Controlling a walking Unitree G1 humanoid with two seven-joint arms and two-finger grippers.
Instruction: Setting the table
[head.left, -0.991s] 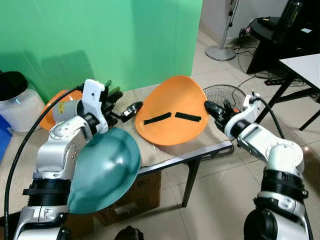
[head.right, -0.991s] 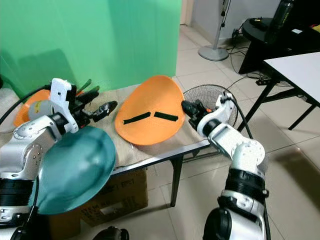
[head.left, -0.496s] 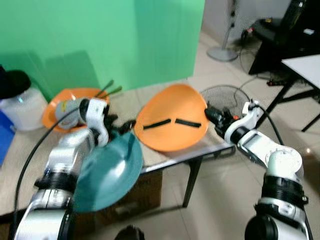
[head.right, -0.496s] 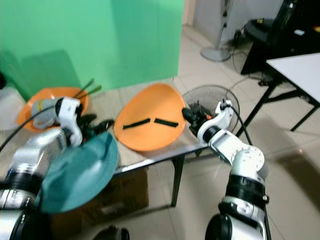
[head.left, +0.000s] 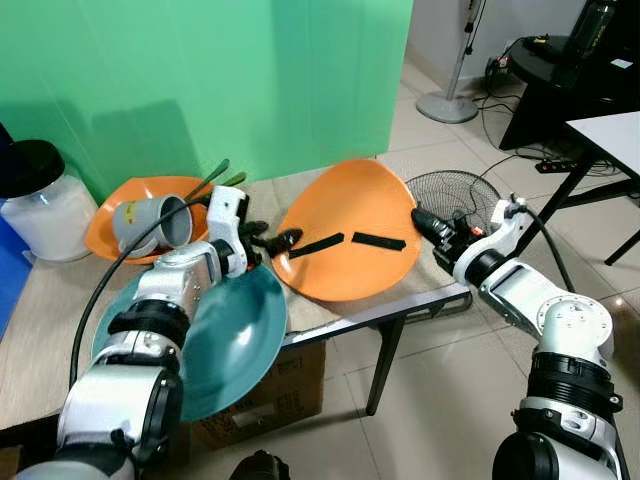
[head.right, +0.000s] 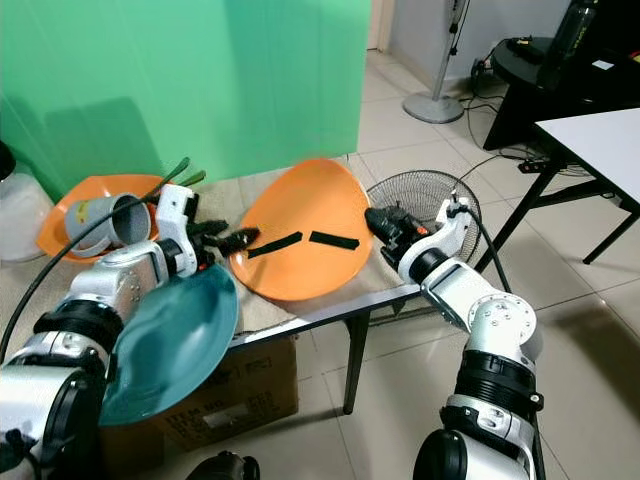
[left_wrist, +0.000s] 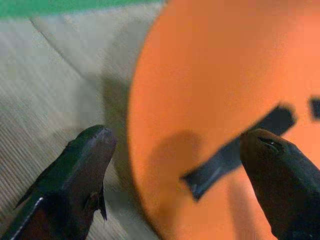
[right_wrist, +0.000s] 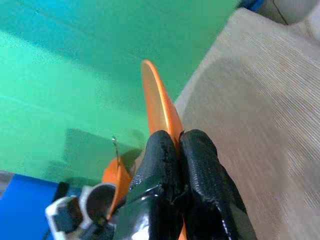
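A large orange plate (head.left: 350, 240) with two black strips on it hangs tilted over the cloth-covered table (head.left: 420, 295). My right gripper (head.left: 425, 222) is shut on its right rim, and the right wrist view shows the fingers (right_wrist: 162, 165) pinched on the thin orange edge. My left gripper (head.left: 277, 240) is open at the plate's left rim. In the left wrist view one finger (left_wrist: 85, 165) is over the cloth and the other over the plate (left_wrist: 210, 75). A teal plate (head.left: 225, 340) leans at the table's front edge under my left forearm.
At the back left, a second orange plate (head.left: 105, 225) carries a grey cup (head.left: 150, 220) and green chopsticks (head.left: 215, 175). A white jar (head.left: 40, 205) with a black lid stands beside it. A fan (head.left: 455, 190) lies on the floor, a cardboard box (head.left: 280, 385) under the table.
The camera has shifted. My left arm has dropped lower and its open gripper has come up to the orange plate's left rim. The right gripper keeps its hold on the plate.
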